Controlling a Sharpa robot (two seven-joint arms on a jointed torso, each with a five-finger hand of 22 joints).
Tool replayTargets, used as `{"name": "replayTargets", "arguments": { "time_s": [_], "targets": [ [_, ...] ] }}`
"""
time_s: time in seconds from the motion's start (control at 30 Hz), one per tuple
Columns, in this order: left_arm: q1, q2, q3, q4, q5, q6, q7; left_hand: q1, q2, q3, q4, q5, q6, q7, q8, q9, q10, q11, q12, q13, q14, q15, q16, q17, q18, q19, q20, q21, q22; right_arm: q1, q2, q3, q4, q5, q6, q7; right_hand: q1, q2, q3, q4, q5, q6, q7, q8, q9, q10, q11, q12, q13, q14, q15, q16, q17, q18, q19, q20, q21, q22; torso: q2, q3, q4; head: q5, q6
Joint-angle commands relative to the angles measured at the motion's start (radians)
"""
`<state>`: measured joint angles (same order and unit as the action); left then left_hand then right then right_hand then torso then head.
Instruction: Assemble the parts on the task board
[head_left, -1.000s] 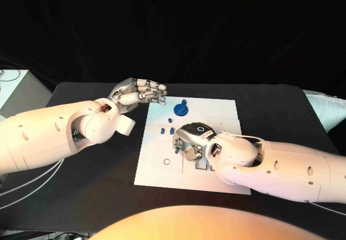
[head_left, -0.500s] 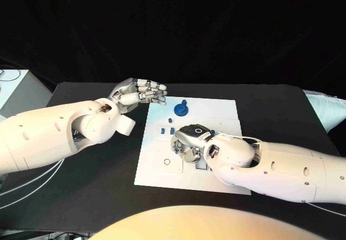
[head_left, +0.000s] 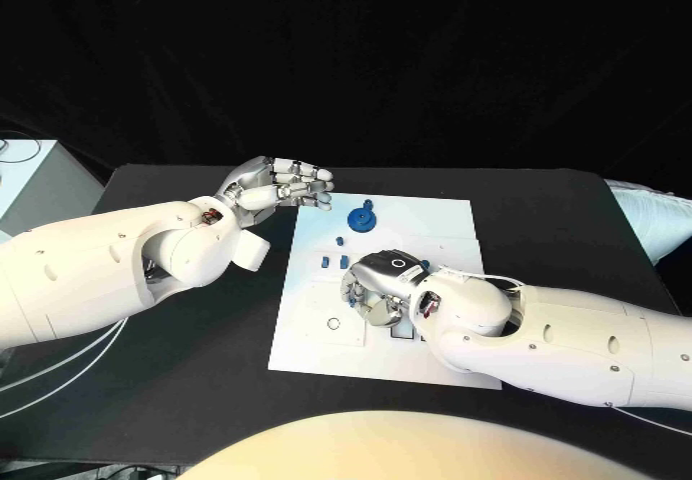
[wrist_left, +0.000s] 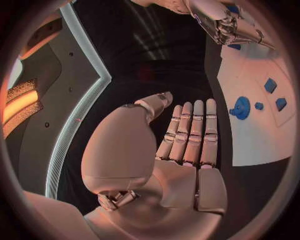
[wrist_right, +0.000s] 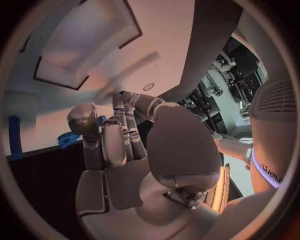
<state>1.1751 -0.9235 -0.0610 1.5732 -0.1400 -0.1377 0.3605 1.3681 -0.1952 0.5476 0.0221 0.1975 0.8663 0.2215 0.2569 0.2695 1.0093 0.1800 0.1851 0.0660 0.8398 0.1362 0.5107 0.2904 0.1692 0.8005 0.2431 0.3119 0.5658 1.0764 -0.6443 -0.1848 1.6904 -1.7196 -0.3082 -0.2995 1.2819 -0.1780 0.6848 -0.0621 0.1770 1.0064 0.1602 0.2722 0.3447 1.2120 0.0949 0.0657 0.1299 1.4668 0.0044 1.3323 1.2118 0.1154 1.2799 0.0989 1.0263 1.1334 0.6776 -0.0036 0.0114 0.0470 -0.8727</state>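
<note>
Your black tabletop carries the white task board. Your right hand bends down on the board's middle; grip unclear. Your left hand floats free, holding nothing. A round blue part lies near the board's far edge.

Task board: matt white sheet, paper-like. Parts: smooth blue plastic. Surface: matt black cloth look. Both arms glossy white plastic; left hand and right hand silvery metal, semi-gloss.
</note>
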Motion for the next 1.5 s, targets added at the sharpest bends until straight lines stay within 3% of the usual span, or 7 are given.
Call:
{"name": "replayTargets", "arguments": {
  "time_s": [0.03,0.33,0.8,0.87,0.97,1.2,1.5],
  "targets": [
    [-0.001,0.0,0.0,0.0,0.004,0.019,0.004,0.0,0.006,0.0,-0.005,0.006,-0.007,0.01,-0.005,-0.001,-0.009,-0.001,-0.004,0.001,-0.003,0.004,-0.004,0.001,0.008,0.003,0.001,-0.007,-0.001,-0.008,-0.004,-0.006,-0.002,0.015,-0.022,0.022,-0.004,-0.038,0.0,0.005,-0.012,-0.049,0.017,-0.03,-0.015,-0.107,0.018,-0.004,-0.048,-0.003,0.022,-0.048,-0.069,0.024,-0.063,0.016,-0.095,-0.067,0.0,0.0001,-0.0004,0.0,0.0],
    [-0.001,-0.002,0.0,-0.002,0.004,0.023,-0.002,-0.002,0.007,-0.002,-0.004,0.006,-0.009,0.011,-0.006,-0.002,-0.011,0.0,-0.004,0.001,-0.004,0.005,-0.005,0.002,0.008,0.004,0.001,-0.008,-0.002,-0.008,-0.023,-0.006,0.006,0.017,-0.077,0.008,0.04,-0.05,-0.09,-0.001,-0.022,-0.126,0.018,-0.084,-0.034,-0.263,0.038,0.033,-0.061,-0.104,0.042,-0.105,-0.202,0.06,-0.202,0.046,-0.267,-0.172,0.0,0.0005,0.0001,-0.001,0.0],
    [-0.001,-0.005,0.0,-0.007,0.008,0.01,0.008,-0.002,0.011,-0.001,-0.005,0.005,-0.008,0.011,-0.006,-0.002,-0.01,-0.001,-0.002,0.002,-0.003,0.004,-0.005,0.003,0.009,0.007,0.001,-0.009,-0.003,0.015,-0.138,-0.004,0.089,0.094,-0.141,0.014,0.049,-0.042,-0.11,0.019,-0.001,-0.105,0.016,-0.082,-0.033,-0.218,0.026,0.123,-0.047,-0.08,0.033,-0.056,-0.179,0.048,-0.149,0.04,-0.196,-0.113,0.0,-0.0013,-0.0005,-0.009,0.002],
    [-0.001,-0.004,0.0,-0.01,0.009,0.01,0.008,-0.002,0.011,-0.001,-0.005,0.005,-0.008,0.011,-0.006,-0.002,-0.01,-0.001,-0.002,0.002,-0.003,0.004,-0.005,0.003,0.009,0.007,0.001,-0.009,-0.003,0.029,-0.169,-0.002,0.103,0.17,-0.133,0.019,0.048,-0.042,-0.108,0.02,0.0,-0.105,0.016,-0.082,-0.033,-0.215,0.025,0.126,-0.047,-0.078,0.032,-0.054,-0.176,0.047,-0.145,0.04,-0.191,-0.11,-0.001,-0.0016,-0.0008,-0.011,0.003],
    [-0.001,0.0,0.0,-0.016,0.01,0.015,0.008,-0.002,0.011,-0.001,-0.005,0.005,-0.007,0.011,-0.005,-0.002,-0.009,-0.001,-0.001,0.002,-0.002,0.004,-0.004,0.003,0.009,0.008,0.001,-0.009,-0.003,0.066,-0.216,0.0,0.105,0.291,-0.102,0.027,0.011,-0.066,-0.116,0.048,0.028,-0.118,0.015,-0.094,-0.037,-0.187,0.018,0.155,-0.051,-0.011,0.026,0.02,-0.077,0.018,-0.038,0.031,-0.054,-0.011,-0.002,-0.0016,-0.0019,-0.018,0.009],
    [-0.002,0.007,-0.002,-0.026,0.01,0.026,0.008,-0.005,0.01,-0.003,-0.004,0.005,-0.007,0.011,-0.005,-0.003,-0.009,-0.001,0.0,0.002,-0.001,0.004,-0.004,0.004,0.009,0.009,0.001,-0.009,-0.004,0.134,-0.295,0.002,0.088,0.346,-0.016,0.07,0.002,-0.079,-0.161,0.066,0.027,-0.129,0.012,-0.102,-0.038,-0.203,0.014,0.158,-0.061,0.031,0.02,0.08,0.022,-0.001,0.034,0.027,0.034,0.053,-0.002,-0.0016,-0.002,-0.031,0.025],
    [-0.003,0.011,-0.002,-0.029,0.01,0.032,0.009,-0.005,0.01,-0.003,-0.004,0.005,-0.007,0.011,-0.005,-0.003,-0.009,-0.001,0.0,0.002,-0.001,0.004,-0.004,0.004,0.009,0.009,0.001,-0.009,-0.004,0.157,-0.325,0.003,0.048,0.272,0.032,0.099,0.056,-0.047,-0.303,0.095,0.007,-0.151,0.01,-0.116,-0.038,-0.261,0.017,0.165,-0.062,0.035,0.023,0.095,0.039,-0.002,0.051,0.028,0.026,0.05,0.0,-0.0006,-0.0009,-0.039,0.032]
  ]
}}
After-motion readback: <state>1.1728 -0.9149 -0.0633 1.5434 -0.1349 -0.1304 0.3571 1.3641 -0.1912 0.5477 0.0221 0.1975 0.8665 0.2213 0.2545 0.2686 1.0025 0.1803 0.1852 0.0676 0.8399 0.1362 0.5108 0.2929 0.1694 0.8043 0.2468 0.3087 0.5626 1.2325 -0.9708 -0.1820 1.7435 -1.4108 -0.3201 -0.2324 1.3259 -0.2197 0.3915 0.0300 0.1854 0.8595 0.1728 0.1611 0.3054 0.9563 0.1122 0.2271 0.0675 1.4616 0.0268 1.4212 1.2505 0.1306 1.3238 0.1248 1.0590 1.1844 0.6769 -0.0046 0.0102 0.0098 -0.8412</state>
